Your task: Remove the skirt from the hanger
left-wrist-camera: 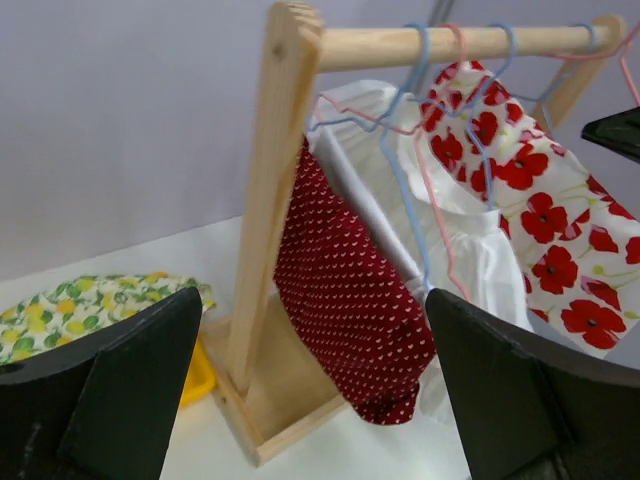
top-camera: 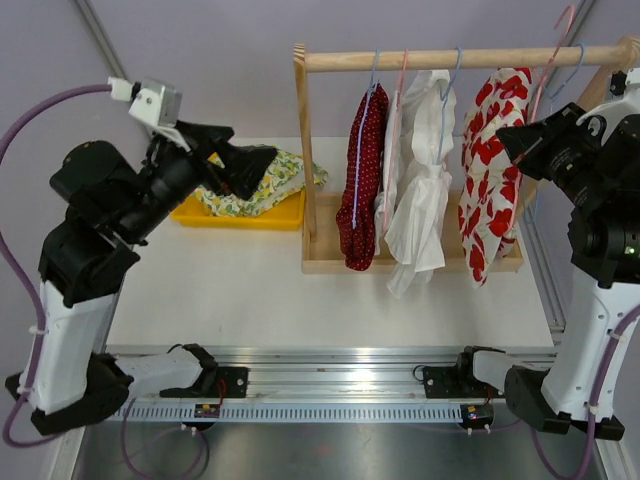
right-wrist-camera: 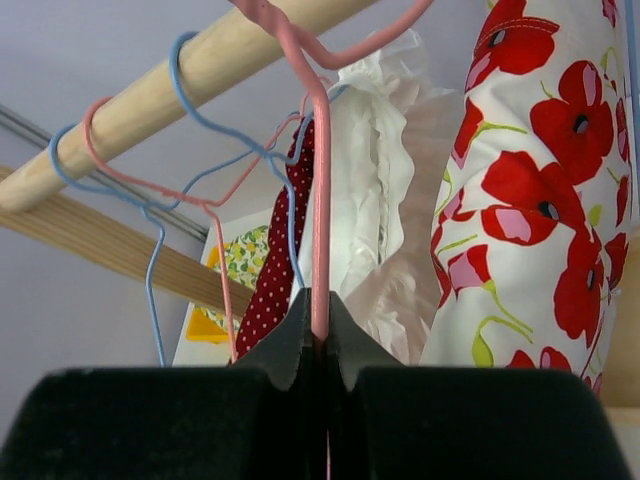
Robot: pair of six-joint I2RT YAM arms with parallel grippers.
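Right gripper (right-wrist-camera: 320, 345), its black fingers clamped on a pink wire hanger (right-wrist-camera: 318, 200) lifted off a wooden rail (right-wrist-camera: 200, 65), just beside the hanging white skirt with red poppies (right-wrist-camera: 530, 200). Left gripper (top-camera: 262, 165), fingers apart, sits near a yellow plastic tray (top-camera: 190, 212) holding lemon-print cloth (top-camera: 280, 180) on a white table (top-camera: 250, 290) against a lilac wall (top-camera: 220, 60).

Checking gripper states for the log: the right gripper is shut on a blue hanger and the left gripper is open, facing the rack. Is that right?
Not quite. The hanger held in the right gripper is pink, not blue. The right wrist view shows its wire pinched between the shut fingers. The left gripper is open, facing the rack.
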